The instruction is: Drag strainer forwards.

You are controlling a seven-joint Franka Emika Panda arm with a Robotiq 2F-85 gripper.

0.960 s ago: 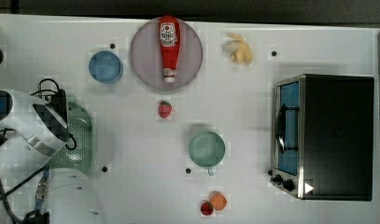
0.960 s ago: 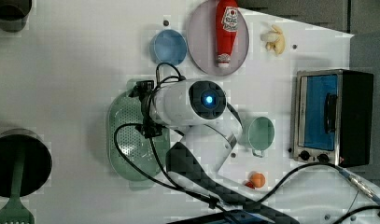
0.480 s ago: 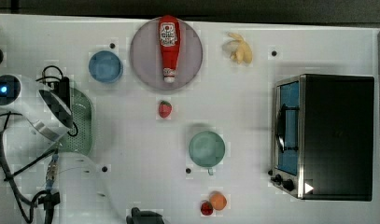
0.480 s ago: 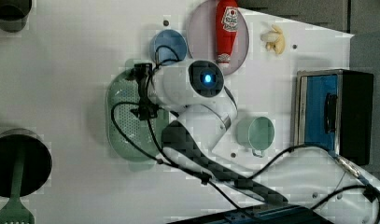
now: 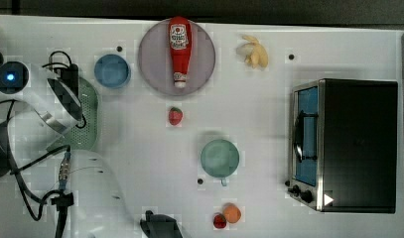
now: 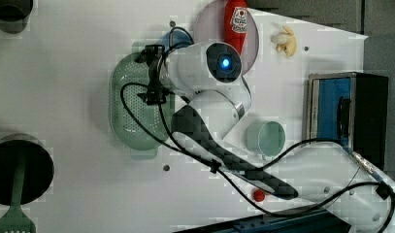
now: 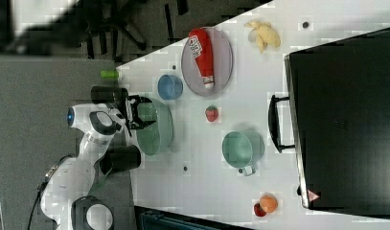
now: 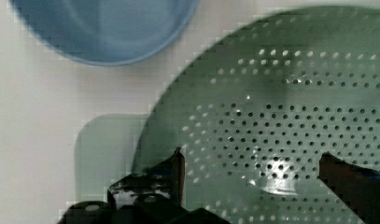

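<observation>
End effector (image 8: 250, 163) partly masking strainer (image 8: 290, 107)

From my console the strainer (image 5: 88, 116) had bare table (image 5: 135, 129) along its long side in the top view — open as far as the strawberry (image 5: 175, 116) and the teal mug (image 5: 219, 157). The blue bowl (image 5: 112, 71) sat just beside its rounded end, with the grey plate (image 5: 155, 64) and its ketchup bottle (image 5: 179, 49) close beyond — tight there.

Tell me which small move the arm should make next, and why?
Probably keep moving the open tool forwards: its fingers hang apart over the end of the pale green perforated plastic strainer near the round blue bowl, pushing it along without a grip.
</observation>
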